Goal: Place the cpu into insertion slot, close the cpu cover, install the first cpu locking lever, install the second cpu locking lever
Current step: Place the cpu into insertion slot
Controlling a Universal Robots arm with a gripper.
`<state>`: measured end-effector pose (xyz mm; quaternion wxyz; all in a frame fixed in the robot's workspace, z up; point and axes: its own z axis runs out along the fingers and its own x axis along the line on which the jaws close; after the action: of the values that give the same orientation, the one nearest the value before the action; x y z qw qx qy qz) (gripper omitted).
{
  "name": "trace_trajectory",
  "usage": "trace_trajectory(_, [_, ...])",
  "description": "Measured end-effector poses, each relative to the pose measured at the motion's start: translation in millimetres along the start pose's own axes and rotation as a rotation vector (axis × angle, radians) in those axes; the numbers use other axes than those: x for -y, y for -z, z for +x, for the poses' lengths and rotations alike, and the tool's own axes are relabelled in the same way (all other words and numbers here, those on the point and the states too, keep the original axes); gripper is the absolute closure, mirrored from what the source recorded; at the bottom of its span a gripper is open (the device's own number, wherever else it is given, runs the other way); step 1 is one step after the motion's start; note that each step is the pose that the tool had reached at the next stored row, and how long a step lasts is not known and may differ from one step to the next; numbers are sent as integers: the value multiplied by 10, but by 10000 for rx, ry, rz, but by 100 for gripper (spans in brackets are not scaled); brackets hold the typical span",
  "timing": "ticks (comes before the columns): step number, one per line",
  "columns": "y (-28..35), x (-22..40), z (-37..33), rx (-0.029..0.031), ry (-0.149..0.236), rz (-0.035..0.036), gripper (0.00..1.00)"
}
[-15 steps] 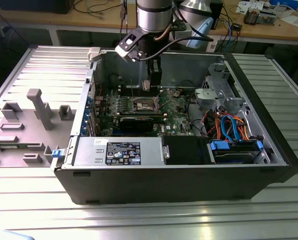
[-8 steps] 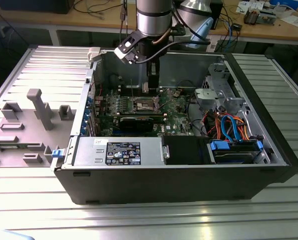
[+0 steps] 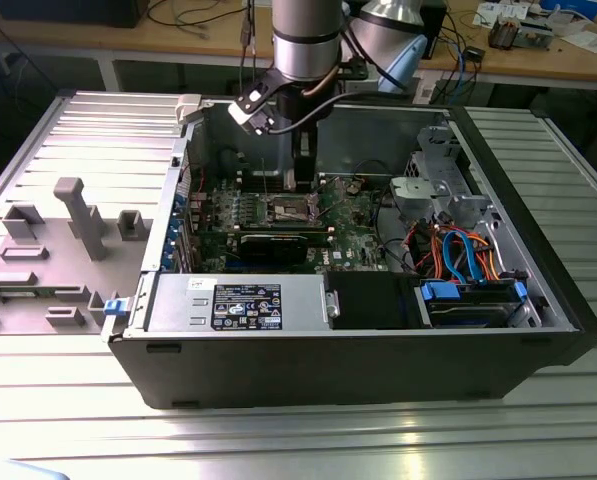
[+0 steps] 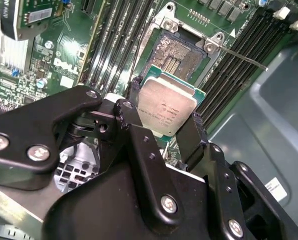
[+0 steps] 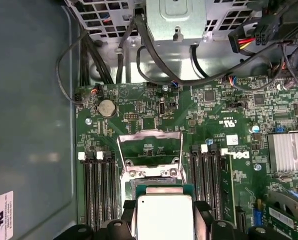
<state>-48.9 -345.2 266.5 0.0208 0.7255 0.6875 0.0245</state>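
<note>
Right, cpu in hand, hovering just short of the socket.
My gripper (image 4: 165,105) is clamped on two opposite edges of the cpu (image 5: 163,220). I judge it light, stiff and fragile underneath, so edges only. Beyond it the insertion slot (image 4: 180,52) lies bare, with the cpu cover (image 5: 149,135) flipped up.

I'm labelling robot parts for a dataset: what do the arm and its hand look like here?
The arm is a silver-grey tube with a black ring band; black cables loop beside its wrist. The hand is matte black, built of flat angular links joined by silver screws, ending in two narrow fingers.
</note>
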Motion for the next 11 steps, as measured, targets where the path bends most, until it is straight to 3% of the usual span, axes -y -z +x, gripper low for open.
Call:
trace_trajectory(3, [-32, 25, -2, -4, 76, 0, 46])
trace_trajectory(7, [-95, 42, -3, -32, 503, 3, 46])
trace_trajectory(11, [-99, 43, -3, -33, 504, 3, 46])
